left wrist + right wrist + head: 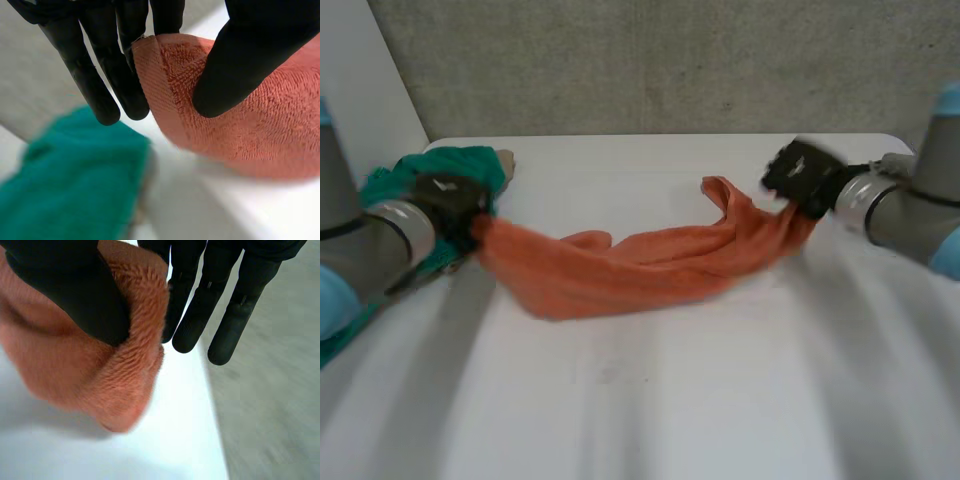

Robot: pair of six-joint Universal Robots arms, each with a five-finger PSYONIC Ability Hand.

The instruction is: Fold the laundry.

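Note:
An orange towel [640, 262] hangs stretched between my two hands above the white table [650, 400], sagging in the middle. At the towel's left end my left hand [448, 205] pinches it. In the left wrist view the thumb [240, 60] presses the towel's hemmed edge [165, 80] against the fingers [117, 75]. My right hand [802, 175] holds the right end. In the right wrist view the thumb [75, 290] clamps a bunched fold of the towel [100, 375] against the fingers [200, 310].
A green cloth [460, 165] lies heaped at the table's far left edge, just behind my left hand, and appears below it in the left wrist view [70, 175]. A grey wall [650, 60] stands behind the table. The table's back edge runs beyond my right hand.

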